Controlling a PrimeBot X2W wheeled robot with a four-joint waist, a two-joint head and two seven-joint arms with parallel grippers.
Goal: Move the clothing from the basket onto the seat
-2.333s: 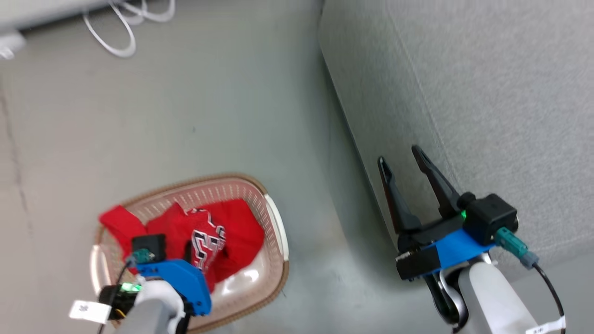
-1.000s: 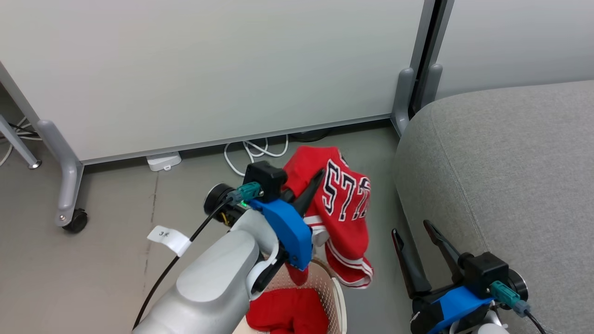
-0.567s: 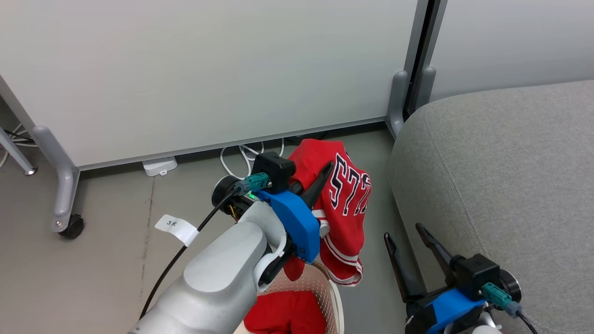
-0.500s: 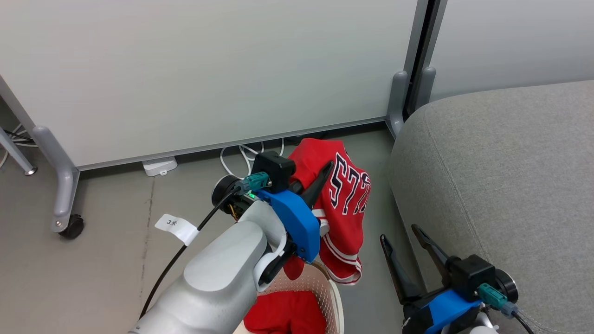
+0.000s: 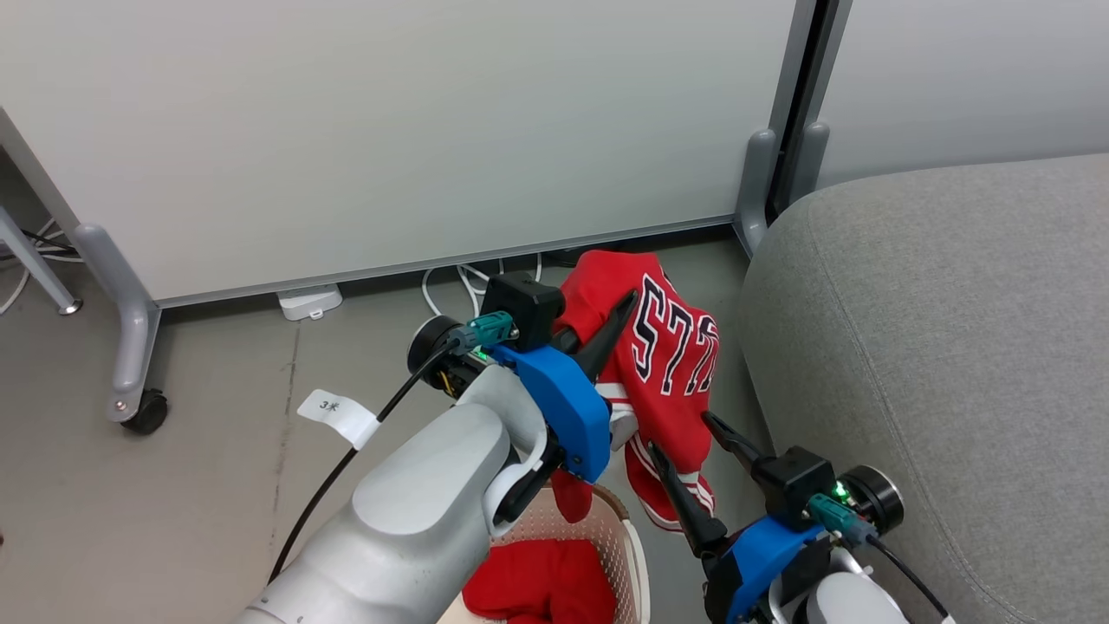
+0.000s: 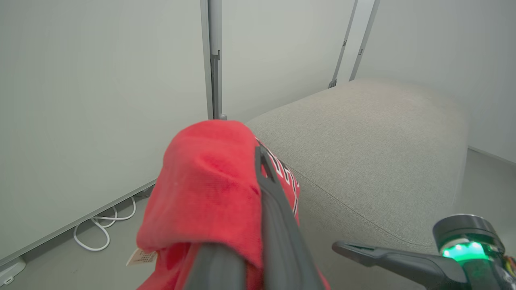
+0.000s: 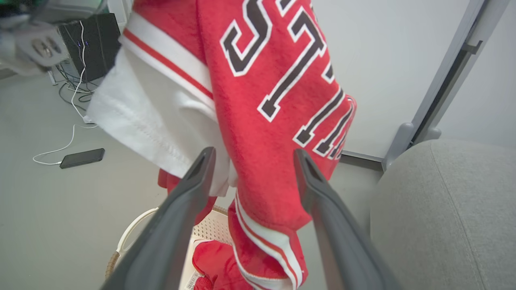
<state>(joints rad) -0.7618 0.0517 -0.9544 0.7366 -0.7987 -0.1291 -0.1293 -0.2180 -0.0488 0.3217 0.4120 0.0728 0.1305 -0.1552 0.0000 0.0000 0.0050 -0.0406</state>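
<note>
Red knit with white stripe trim, the jersey (image 5: 667,347) hangs from the left claw (image 5: 611,325), which is clenched on a bunch of its upper fabric; one dark finger shows along the cloth and the other is covered by it. The garment is in the air above the basket (image 5: 632,555), just beside the seat (image 5: 936,347) and not touching it that I can tell. Black figures outlined in white run across it: "57", then a third character folded out of reading. A white lining panel shows at its side in the right wrist view.

A second red garment (image 5: 537,589) lies in the cream perforated basket, with a small printed tag I cannot read.

The right claw (image 5: 680,433) is released, its fingers spread to either side of the jersey's striped lower hem.

A white tag (image 5: 338,416) on the left arm's cable reads "3" and a mark I cannot make out.

The basket stands on a grey floor (image 5: 217,485). Behind is a pale partition panel (image 5: 390,130) on castored feet, with white cables (image 5: 450,286) looped at its base. The seat is light grey woven upholstery with a seam. A dark phone (image 7: 82,158) lies on the floor.
</note>
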